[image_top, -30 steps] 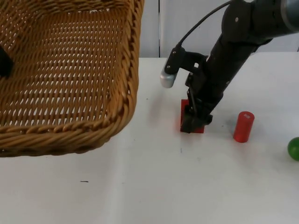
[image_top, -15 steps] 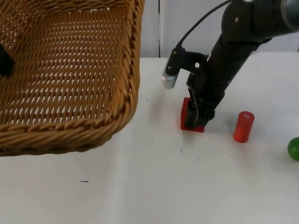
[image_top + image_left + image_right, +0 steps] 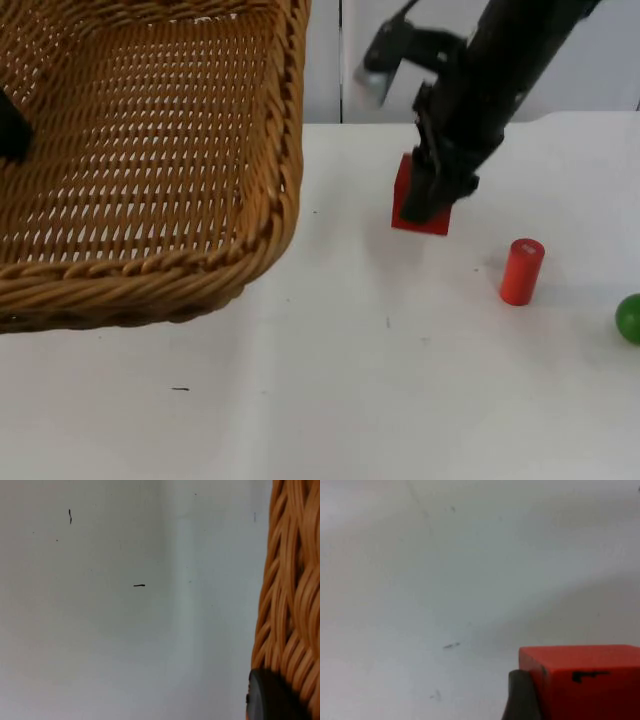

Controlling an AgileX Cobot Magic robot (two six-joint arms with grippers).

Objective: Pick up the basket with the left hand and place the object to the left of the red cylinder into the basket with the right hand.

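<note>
Right end effector (image 3: 432,205) clenched on the red block (image 3: 405,200), which hangs clear of the bench (image 3: 330,380); in the right wrist view one dark fingertip (image 3: 521,697) presses against the block's side (image 3: 585,680), with bare white surface beyond it. Just right of the block and lower down stands the red cylinder (image 3: 521,271), upright and apart from it, and a green ball (image 3: 629,318) sits farther right at the frame edge

Left end effector (image 3: 10,130) grasps the basket (image 3: 150,160) at its far left rim and holds it raised and tipped, its open mouth facing the camera, well left of the block. In the left wrist view a black fingertip (image 3: 270,697) lies against the woven wall (image 3: 292,595), with the bench beyond

Step in hand, as I judge it: the block is picked and lifted, the carry to the basket not yet made. The next move calls for swinging the block leftward over the near rim, high enough to clear the wicker edge, then releasing it over the woven floor
</note>
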